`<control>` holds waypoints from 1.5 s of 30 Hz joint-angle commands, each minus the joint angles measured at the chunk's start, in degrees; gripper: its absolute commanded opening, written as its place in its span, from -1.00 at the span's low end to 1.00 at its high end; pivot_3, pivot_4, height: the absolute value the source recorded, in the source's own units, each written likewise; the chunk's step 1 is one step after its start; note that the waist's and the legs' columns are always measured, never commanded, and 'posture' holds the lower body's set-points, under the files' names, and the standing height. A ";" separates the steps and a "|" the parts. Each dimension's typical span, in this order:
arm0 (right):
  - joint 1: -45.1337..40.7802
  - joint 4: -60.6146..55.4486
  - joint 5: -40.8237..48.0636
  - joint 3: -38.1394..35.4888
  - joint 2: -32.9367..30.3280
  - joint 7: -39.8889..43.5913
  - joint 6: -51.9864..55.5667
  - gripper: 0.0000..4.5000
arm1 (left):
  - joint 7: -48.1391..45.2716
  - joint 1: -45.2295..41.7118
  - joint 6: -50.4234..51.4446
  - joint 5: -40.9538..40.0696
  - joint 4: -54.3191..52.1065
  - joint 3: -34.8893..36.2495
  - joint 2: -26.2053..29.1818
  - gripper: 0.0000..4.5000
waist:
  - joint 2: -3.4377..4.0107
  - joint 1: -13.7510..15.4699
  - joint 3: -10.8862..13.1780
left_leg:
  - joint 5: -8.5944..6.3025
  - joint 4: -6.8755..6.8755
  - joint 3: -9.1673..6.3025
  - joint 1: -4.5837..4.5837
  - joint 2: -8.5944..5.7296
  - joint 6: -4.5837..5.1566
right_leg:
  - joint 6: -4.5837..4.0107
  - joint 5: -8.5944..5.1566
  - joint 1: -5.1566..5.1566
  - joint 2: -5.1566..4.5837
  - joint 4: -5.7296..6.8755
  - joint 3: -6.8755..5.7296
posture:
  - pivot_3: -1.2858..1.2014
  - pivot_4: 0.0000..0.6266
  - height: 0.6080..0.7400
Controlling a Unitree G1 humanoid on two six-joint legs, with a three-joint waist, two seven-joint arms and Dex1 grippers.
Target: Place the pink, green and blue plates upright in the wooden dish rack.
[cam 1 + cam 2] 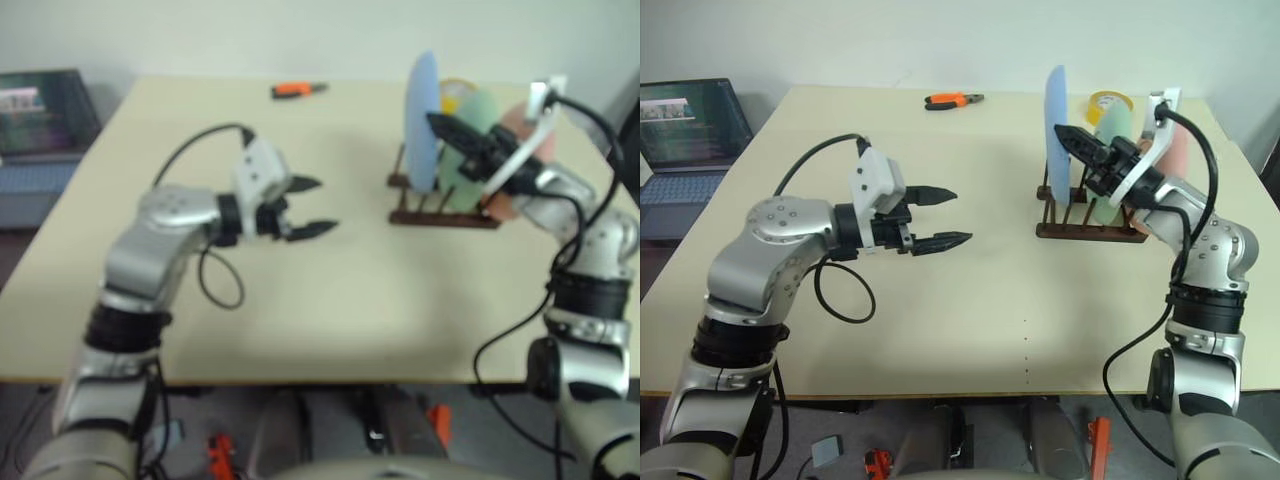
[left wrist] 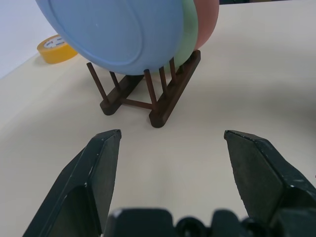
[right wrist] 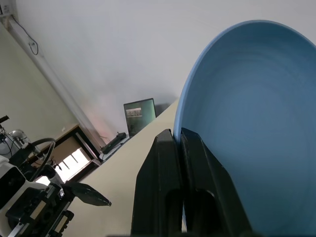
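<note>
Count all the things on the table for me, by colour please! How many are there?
Blue: 1, the blue plate
Green: 1, the green plate
Pink: 1, the pink plate
Brown: 1, the wooden dish rack
Yellow: 1, the tape roll
Orange and black: 1, the pliers
Total: 6

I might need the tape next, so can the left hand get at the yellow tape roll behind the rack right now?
Probably not directly. The round yellow tape roll lies behind the dark wooden dish rack, whose upright light blue plate stands between it and the open left hand. It would need to go around.
</note>
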 commanded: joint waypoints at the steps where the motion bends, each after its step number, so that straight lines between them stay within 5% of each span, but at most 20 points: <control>1: 0.02 -1.69 -0.04 -1.26 0.12 -0.34 -1.50 -0.99 | 0.18 -0.57 -0.23 -0.43 -1.98 1.25 0.48 0.64 | 0.00 0.01 0.00 | 0.00 0.00 0.00 0.00 0.00 0.00 | 0.00 0.00 0.00 0.00 0.00 0.00 | 0.03 -0.52 1.00; 20: 0.95 -1.06 -3.13 -0.07 -0.02 -0.96 -2.02 -0.99 | -0.34 -0.03 -0.48 -0.20 -2.17 0.83 0.71 0.64 | 0.00 0.00 0.00 | 0.00 0.00 -0.01 0.00 0.00 0.00 | 0.00 0.00 0.00 0.00 0.00 0.00 | 0.03 -0.52 1.00; 23: 0.72 -0.74 -3.27 -0.62 0.14 -1.23 -2.35 -0.69 | -0.32 -0.07 -0.51 -0.15 -2.10 0.73 0.61 0.64 | 0.00 0.00 0.00 | 0.00 0.00 0.00 0.00 0.00 0.00 | 0.00 0.00 0.00 0.00 -0.01 0.00 | 0.03 -0.52 1.00; 34: 1.27 -1.03 -5.06 -0.42 -0.09 -1.23 -2.96 0.99 | -0.49 -0.28 -0.61 -0.15 -1.90 0.49 0.43 0.64 | 0.00 0.00 0.00 | 0.00 -0.06 0.00 0.00 0.00 0.00 | 0.00 0.00 -0.01 0.00 -0.06 0.00 | 0.03 -0.52 1.00; 45: 1.56 -4.57 -8.45 1.02 -0.96 -0.39 -4.97 0.99 | -0.57 -0.31 -0.44 -0.26 -2.12 0.48 0.49 0.64 | 0.00 0.00 0.00 | 0.00 -0.07 0.00 0.00 0.00 0.00 | 0.00 0.00 -0.02 0.00 -0.06 -0.01 | 0.03 -0.52 1.00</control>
